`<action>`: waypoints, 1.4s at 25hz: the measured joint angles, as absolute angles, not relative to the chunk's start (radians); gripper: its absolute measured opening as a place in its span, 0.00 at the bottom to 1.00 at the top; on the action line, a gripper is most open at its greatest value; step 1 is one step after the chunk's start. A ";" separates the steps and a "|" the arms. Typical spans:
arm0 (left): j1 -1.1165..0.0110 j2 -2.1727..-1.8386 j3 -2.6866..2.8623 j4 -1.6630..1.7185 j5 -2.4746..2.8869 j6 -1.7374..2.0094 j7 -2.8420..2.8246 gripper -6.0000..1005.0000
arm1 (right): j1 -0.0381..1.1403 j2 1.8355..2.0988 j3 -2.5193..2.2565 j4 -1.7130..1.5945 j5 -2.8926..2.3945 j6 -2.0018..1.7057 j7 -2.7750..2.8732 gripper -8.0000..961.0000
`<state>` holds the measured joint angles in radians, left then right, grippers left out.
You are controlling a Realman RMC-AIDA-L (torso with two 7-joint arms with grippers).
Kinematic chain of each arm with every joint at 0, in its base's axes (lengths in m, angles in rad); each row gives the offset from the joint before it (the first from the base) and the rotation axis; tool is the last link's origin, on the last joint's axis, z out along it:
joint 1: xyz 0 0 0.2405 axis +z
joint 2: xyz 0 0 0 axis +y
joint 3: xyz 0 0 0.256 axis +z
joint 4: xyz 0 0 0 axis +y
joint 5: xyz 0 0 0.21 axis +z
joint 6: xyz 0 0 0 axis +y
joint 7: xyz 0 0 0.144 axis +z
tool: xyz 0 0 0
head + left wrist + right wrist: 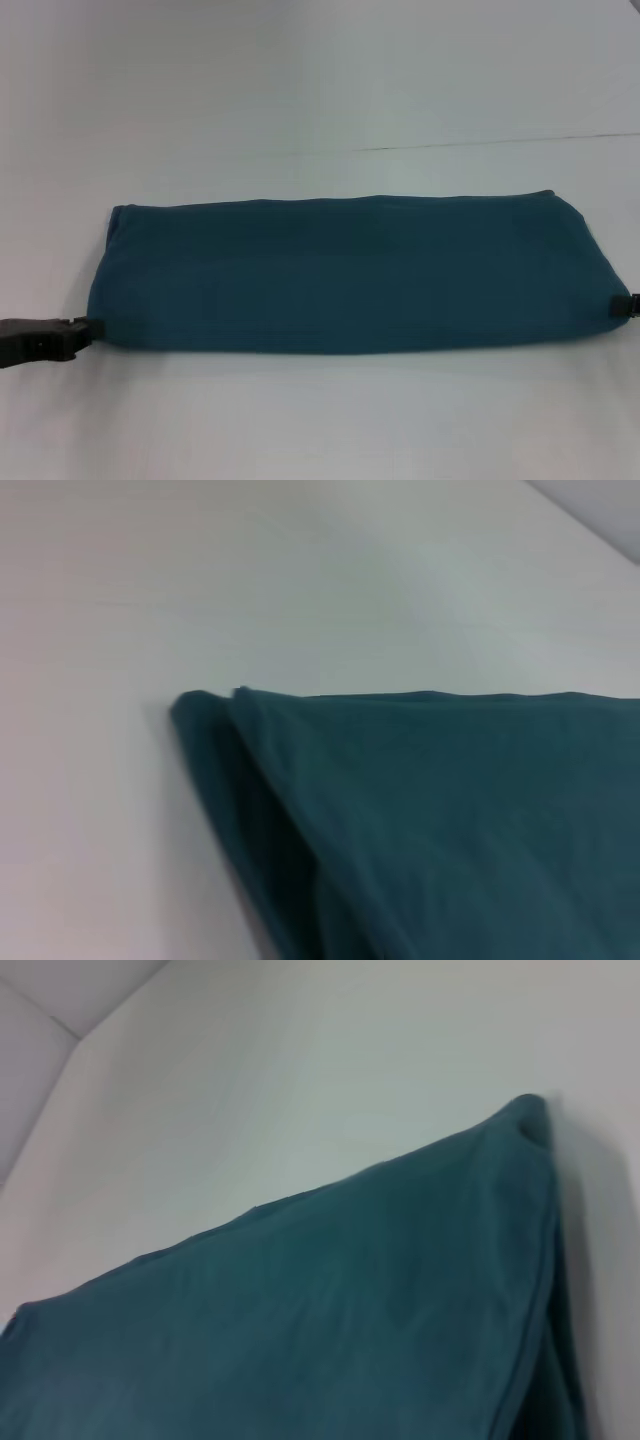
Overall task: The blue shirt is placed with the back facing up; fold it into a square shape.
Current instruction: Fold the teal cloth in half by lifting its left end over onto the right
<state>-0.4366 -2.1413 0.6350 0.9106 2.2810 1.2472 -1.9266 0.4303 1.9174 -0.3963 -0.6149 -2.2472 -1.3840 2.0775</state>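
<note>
The blue shirt (350,275) lies folded into a long flat band across the white table, its long side running left to right. My left gripper (88,326) sits at the band's near left corner, low on the table, its black fingers closed on the fabric edge. My right gripper (626,305) shows only as a small black piece at the band's near right corner, at the picture's edge. The left wrist view shows the blue shirt (440,820) as stacked layers ending in a folded corner. In the right wrist view, the blue shirt (330,1320) has a hemmed edge running to its far corner.
The white table (320,90) stretches beyond the shirt on all sides, with a thin seam line (500,141) running across it behind the band. A paler wall or panel (40,1020) shows past the table's far edge.
</note>
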 joint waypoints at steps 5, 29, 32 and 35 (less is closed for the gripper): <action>-0.430 -2.145 0.633 0.941 2.280 1.268 -1.937 0.18 | 0.418 1.922 -0.368 -0.672 -2.230 -1.418 2.070 0.16; -0.409 -2.127 0.489 0.961 2.329 1.482 -2.301 0.75 | 0.510 1.895 -0.342 -0.742 -2.111 -1.449 2.056 0.91; -0.423 -2.122 0.496 0.931 2.335 1.492 -2.331 0.75 | 0.526 1.891 -0.347 -0.745 -2.112 -1.450 2.058 0.94; -0.447 -2.114 0.497 0.891 2.349 1.480 -2.342 0.75 | 0.539 1.890 -0.360 -0.750 -2.112 -1.455 2.060 0.94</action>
<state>-0.4471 -2.1143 0.4967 0.8912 2.3488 1.4795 -2.3416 0.5385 1.8902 -0.3597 -0.7498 -2.1120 -1.4546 2.0598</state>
